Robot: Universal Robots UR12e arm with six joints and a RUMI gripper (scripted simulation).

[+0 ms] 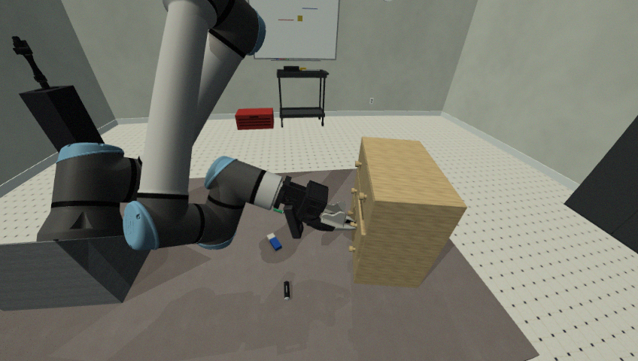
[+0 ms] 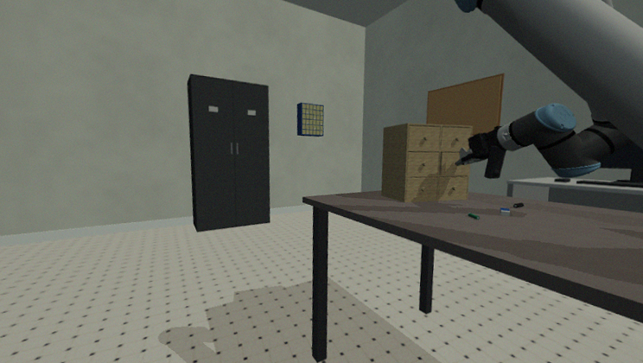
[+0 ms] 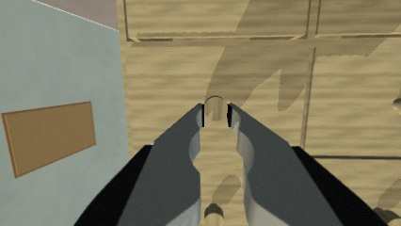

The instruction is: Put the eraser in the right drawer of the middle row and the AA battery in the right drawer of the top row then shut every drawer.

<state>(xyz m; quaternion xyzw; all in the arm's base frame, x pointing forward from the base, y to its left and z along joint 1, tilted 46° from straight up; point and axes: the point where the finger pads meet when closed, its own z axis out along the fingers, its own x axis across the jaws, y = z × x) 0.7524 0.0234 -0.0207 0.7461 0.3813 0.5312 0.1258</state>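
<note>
The wooden chest (image 1: 409, 171) (image 2: 395, 162) stands upright. My gripper (image 1: 353, 225) (image 2: 458, 163) (image 3: 215, 105) is shut on the round knob (image 3: 216, 108) of the right drawer in the middle row. That drawer (image 1: 362, 219) (image 3: 165, 80) stands slightly out of the chest front. The top right drawer's knob (image 1: 362, 196) (image 3: 214, 219) is free. The blue and white eraser (image 1: 274, 242) (image 2: 505, 211) lies on the table. A black cylinder (image 1: 286, 289) (image 2: 518, 205) with a silver end, which looks like the AA battery, lies nearer the top camera.
A small green cylinder (image 1: 277, 210) (image 2: 473, 216) lies on the table (image 1: 223, 313) (image 2: 414, 223), close to the arm in the top view. The other drawers look shut. The wrist view is upside down, with a corkboard (image 3: 49, 138) on the wall beyond the chest.
</note>
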